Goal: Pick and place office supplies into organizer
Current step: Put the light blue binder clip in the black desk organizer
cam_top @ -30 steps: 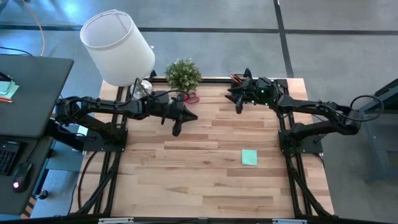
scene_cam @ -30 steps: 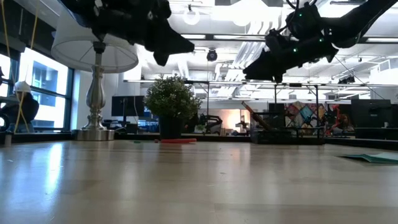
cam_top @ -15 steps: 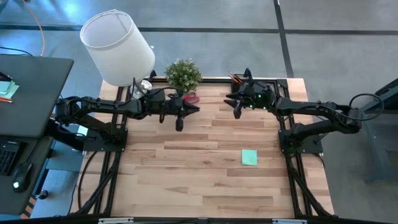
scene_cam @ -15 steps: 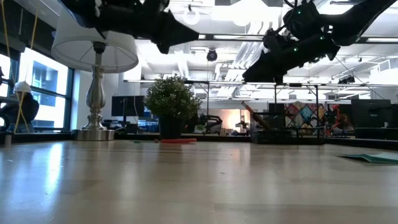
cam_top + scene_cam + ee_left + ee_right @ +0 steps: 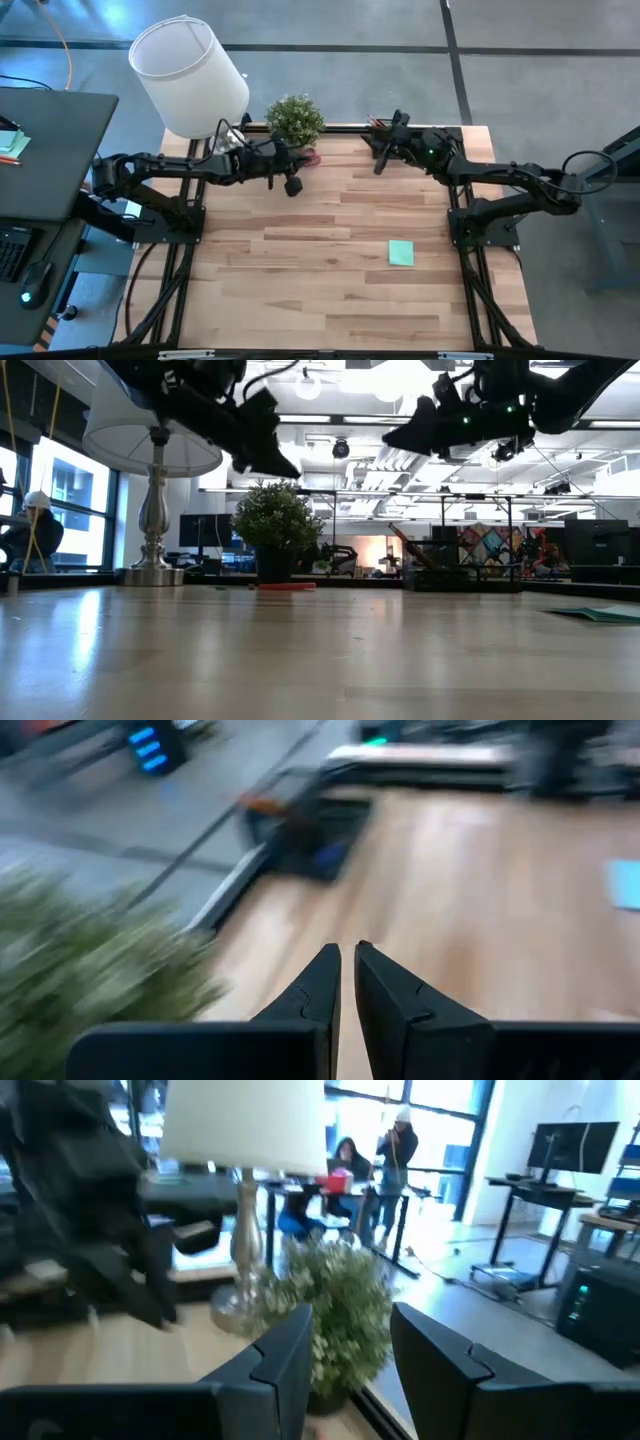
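Note:
My left gripper hovers shut and empty over the far-left part of the table, beside the potted plant. Red-handled scissors lie on the table at the plant's foot, showing as a red strip in the low view. My right gripper is open and empty, high above the table next to the black organizer. The organizer stands at the far edge with orange pencils sticking out of it. The mint-green sticky-note pad lies flat toward the near right.
A white-shaded lamp stands at the table's far-left corner, next to the plant. Bare wood spreads over the middle and near half. Beyond the far edge, the right wrist view shows people in the room.
My left gripper has drawn back toward the plant and the far edge, swinging about and tipping its fingers downward. My right gripper has tipped up from a downward slant to nearly level and shifted slightly toward the far edge by the organizer. No object has moved.

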Motion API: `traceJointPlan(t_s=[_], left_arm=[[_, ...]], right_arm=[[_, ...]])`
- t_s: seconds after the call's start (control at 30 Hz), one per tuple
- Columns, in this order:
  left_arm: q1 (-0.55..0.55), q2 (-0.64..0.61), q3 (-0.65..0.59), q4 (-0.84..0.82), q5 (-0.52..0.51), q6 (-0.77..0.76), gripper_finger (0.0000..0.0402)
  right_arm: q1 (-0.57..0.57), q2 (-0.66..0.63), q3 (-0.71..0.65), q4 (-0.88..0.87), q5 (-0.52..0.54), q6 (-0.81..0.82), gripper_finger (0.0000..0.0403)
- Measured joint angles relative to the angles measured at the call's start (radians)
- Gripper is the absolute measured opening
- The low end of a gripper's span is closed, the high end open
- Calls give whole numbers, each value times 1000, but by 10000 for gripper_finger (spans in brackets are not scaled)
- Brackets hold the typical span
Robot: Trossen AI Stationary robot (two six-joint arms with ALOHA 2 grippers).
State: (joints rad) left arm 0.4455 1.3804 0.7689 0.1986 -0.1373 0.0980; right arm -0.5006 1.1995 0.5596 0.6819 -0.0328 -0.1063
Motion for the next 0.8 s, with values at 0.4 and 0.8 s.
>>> traceJointPlan(t_s=[0.4, 0.8], left_arm=[[-54, 3, -147, -111, -282, -395, 21], [157, 12, -175, -300, -94, -577, 110]], right_arm=[[4, 0, 170, -387, -6, -71, 129], [0, 0, 232, -387, 38, -136, 129]])
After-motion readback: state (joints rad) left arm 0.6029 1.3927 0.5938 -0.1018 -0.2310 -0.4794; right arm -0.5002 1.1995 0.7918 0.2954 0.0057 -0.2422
